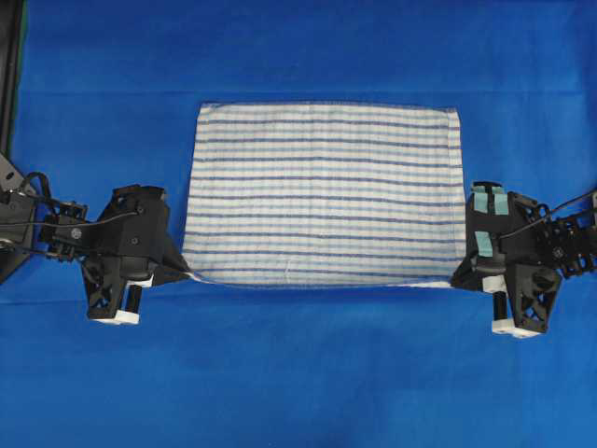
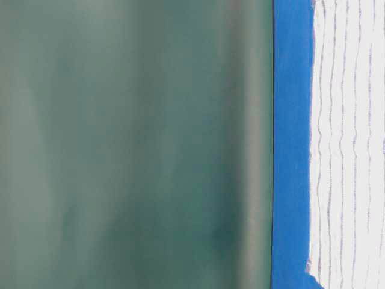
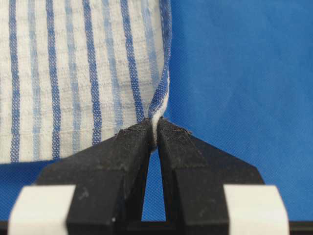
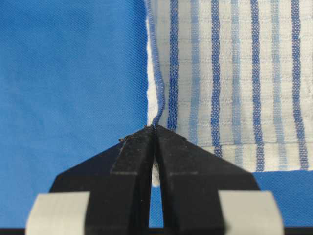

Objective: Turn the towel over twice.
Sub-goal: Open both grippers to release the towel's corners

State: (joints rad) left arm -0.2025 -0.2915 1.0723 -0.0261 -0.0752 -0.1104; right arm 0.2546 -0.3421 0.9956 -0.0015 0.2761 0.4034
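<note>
Towel (image 1: 322,191) flat, stretching toward 12 o'clock from left gripper (image 1: 189,274) and right gripper (image 1: 459,279), each pinching a near corner.

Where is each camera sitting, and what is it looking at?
Overhead: above, looking straight down at the towel on the blue table cover; both arms show.
Table-level: low, tipped sideways, sees the towel's edge, blue cover and a green backdrop.
Left wrist: behind the left pincer, shut on a towel corner.
Right wrist: behind the right pincer, shut on another corner.
Shared: all show the towel.
</note>
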